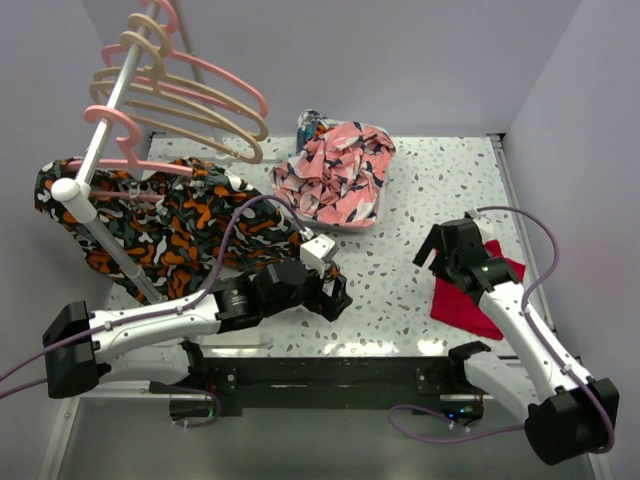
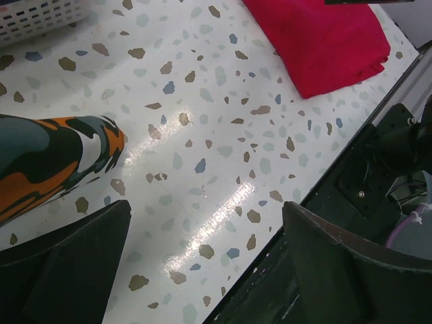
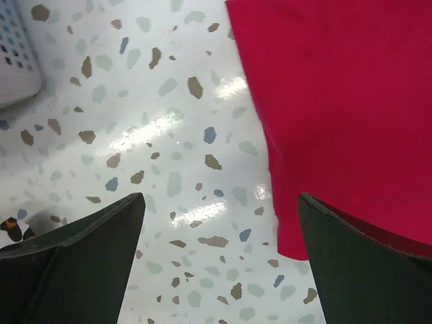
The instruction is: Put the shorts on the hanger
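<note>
The salmon-pink shorts [image 1: 335, 175] with a navy and white print lie bunched at the back middle of the table. Beige hangers [image 1: 200, 100] hang among pink ones on a rail at the back left. My left gripper [image 1: 335, 292] hovers well above the speckled table in front of the shorts, open, with nothing between its fingers [image 2: 67, 270]. My right gripper [image 1: 430, 250] is open too, at the left edge of a red cloth [image 3: 351, 101], holding nothing. In the wrist views the left gripper [image 2: 206, 270] frames only bare table and the right gripper frames table and the red cloth's edge.
A black-orange-white patterned garment [image 1: 150, 220] hangs from the rail [image 1: 100, 130] and spreads over the table's left side. The red cloth [image 1: 475, 295] lies at the right front. A white basket's edge [image 2: 34, 17] shows near the shorts. Walls close in left, back and right.
</note>
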Motion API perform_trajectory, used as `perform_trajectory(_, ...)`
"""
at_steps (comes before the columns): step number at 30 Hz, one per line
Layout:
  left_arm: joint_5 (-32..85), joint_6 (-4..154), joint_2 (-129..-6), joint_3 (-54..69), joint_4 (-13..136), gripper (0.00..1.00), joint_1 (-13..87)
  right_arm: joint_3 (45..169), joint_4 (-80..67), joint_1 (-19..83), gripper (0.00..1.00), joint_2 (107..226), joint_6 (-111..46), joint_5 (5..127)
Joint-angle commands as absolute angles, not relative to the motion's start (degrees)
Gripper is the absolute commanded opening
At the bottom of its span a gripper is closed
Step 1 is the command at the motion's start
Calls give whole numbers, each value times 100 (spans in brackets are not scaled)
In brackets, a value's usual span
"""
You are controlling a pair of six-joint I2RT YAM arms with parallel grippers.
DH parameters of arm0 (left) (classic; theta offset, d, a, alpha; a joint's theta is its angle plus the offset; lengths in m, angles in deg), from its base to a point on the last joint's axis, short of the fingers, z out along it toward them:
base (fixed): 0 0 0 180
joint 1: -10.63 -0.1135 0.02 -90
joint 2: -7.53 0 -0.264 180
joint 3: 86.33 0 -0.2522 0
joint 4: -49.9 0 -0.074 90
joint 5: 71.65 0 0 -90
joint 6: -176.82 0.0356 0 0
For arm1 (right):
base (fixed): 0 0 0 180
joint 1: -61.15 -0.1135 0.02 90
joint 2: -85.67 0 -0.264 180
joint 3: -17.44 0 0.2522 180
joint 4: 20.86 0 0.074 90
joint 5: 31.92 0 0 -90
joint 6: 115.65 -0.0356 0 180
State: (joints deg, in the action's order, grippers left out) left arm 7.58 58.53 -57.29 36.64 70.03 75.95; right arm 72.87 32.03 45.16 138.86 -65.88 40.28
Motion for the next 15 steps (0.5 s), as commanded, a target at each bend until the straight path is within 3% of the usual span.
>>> perform_trajectory(1, 666, 5922, -5707, 3649, 6682, 100, 7594, 7777, 2788, 4314, 98, 14200, -6397, 4304)
perform_trajectory(6, 762, 6054, -5812, 3631, 6700, 100, 7594, 8461, 1805, 4305, 98, 15034, -6099, 4971)
perform_trajectory(15, 903, 6169, -6050, 3491, 6832, 100, 7594, 10833, 267, 4893, 96, 18118, -6115, 6063)
